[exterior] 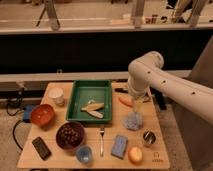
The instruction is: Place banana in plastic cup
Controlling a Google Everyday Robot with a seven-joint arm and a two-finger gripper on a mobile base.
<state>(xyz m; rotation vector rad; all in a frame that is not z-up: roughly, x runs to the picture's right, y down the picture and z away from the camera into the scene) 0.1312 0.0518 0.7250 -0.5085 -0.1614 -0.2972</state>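
Note:
The pale yellow banana [93,109], with two splayed pieces, lies inside the green tray [80,88] at the table's middle. The small translucent blue plastic cup [84,154] stands at the front edge, just right of the dark bowl [70,135]. My gripper [136,106] hangs from the white arm to the right of the tray, over the orange carrot-like stick [125,101] and just behind a crumpled blue bag [132,121]. It is well apart from the banana and from the cup.
A white paper cup [57,95] and an orange bowl [42,114] stand at the left. A black phone [41,148], a fork [101,140], a blue sponge [119,146], a yellow fruit [135,154] and a metal cup [148,137] lie along the front.

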